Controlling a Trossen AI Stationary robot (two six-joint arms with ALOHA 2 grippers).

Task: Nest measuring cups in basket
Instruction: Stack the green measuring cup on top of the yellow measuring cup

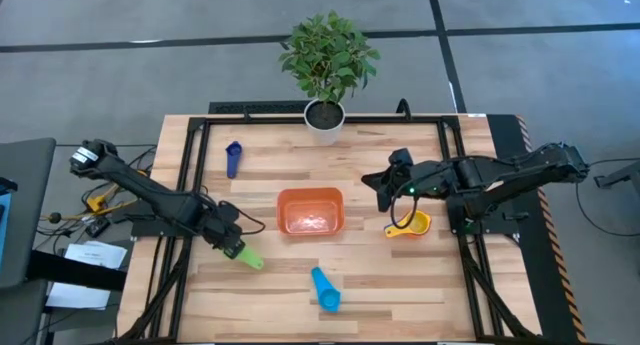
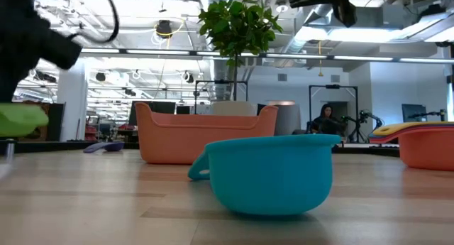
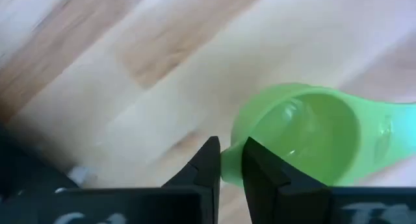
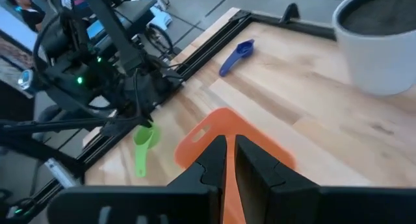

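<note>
From above, the left gripper (image 1: pixel 228 245) holds the green cup (image 1: pixel 247 256) just left of the basket (image 1: pixel 311 211) and nearer the table's front; the right gripper (image 1: pixel 386 192) hovers right of the basket, above the yellow cup (image 1: pixel 412 226). The left wrist view shows fingers pinched on the green cup's rim. To nest well, I'd carry it level and lower it gently.

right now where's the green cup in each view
high: green cup at the left hand, left of the basket.
low: far left edge, basket mid-frame.
left wrist: rim pinched between the fingers.
right wrist: hangs at the far arm, beside the basket.
shared landmark: basket.
</note>
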